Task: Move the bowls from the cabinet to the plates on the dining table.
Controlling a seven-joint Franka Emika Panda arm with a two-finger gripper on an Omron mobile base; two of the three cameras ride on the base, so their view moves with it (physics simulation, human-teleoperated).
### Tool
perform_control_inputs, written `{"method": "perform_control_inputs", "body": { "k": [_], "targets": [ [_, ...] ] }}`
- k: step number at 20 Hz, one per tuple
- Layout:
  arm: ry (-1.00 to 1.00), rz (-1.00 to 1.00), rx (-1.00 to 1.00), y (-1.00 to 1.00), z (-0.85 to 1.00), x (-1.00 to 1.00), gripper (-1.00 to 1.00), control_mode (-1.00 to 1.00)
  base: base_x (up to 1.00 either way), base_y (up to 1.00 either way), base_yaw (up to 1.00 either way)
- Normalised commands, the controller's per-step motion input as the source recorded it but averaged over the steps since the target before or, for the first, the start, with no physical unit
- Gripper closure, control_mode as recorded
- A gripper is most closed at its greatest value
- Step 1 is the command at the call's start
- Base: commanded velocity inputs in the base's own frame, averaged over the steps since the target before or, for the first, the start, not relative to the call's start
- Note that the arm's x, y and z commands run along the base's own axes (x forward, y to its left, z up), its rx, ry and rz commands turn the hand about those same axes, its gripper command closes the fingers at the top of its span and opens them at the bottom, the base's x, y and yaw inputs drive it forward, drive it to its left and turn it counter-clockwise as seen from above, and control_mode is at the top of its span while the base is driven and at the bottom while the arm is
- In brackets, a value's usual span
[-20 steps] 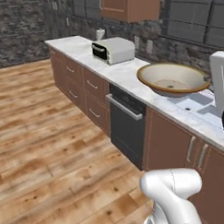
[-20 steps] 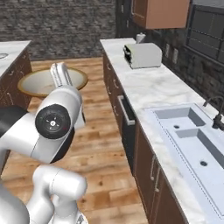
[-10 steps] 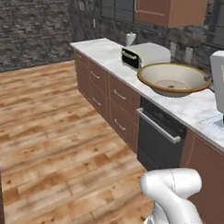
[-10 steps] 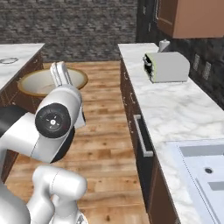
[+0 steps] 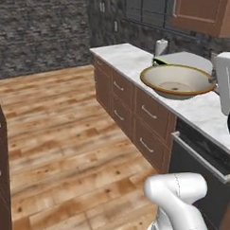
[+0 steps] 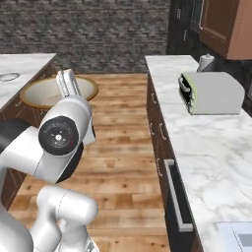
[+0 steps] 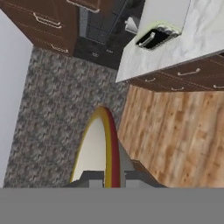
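Observation:
My gripper point(image 6: 69, 87) is shut on the rim of the cream bowl point(image 6: 45, 92) with the tan-brown rim, holding it level in the air. In the left base view the cream bowl point(image 5: 176, 81) hangs in front of the counter, gripped at its right rim by my gripper point(image 5: 214, 78). The hand view shows the bowl point(image 7: 95, 149) edge-on between my fingertips point(image 7: 94, 179). A wide marble dining table point(image 6: 27, 63) lies at the far left, with a thin pale plate rim point(image 6: 8, 76) on it. The reddish-brown wall cabinet point(image 6: 223, 25) hangs at the upper right. The dark brown bowl is out of view.
A long marble counter point(image 6: 202, 142) over brown drawers point(image 5: 130, 104) runs along the right. On it stand a grey toaster point(image 6: 210, 93) and a paper towel roll point(image 6: 206, 63). A dark appliance front point(image 5: 199, 167) is set under the counter. Wooden floor point(image 5: 61, 138) spreads between counter and table.
The whole picture has shifted: the base has turned, so the counter and toaster slid right and the dining table came into view at left. The bowl stays in my grip.

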Motion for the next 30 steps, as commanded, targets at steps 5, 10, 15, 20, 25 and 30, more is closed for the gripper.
{"method": "perform_control_inputs", "body": {
  "k": [5, 10, 15, 20, 25, 30],
  "targets": [
    [0.00, 0.00, 0.00, 0.00, 0.00, 0.00, 1.00, 1.00, 1.00, 0.00, 0.16],
    [0.00, 0.00, 0.00, 0.00, 0.00, 0.00, 1.00, 1.00, 1.00, 0.00, 0.18],
    [0.00, 0.00, 0.00, 0.00, 0.00, 0.00, 1.00, 1.00, 1.00, 0.00, 0.40],
    [0.00, 0.00, 0.00, 0.00, 0.00, 0.00, 1.00, 1.00, 1.00, 0.00, 0.57],
    [0.00, 0.00, 0.00, 0.00, 0.00, 0.00, 1.00, 1.00, 1.00, -0.02, 0.69],
    [0.00, 0.00, 0.00, 0.00, 0.00, 0.00, 1.00, 1.00, 0.81, 0.01, 0.78]
  ]
}}
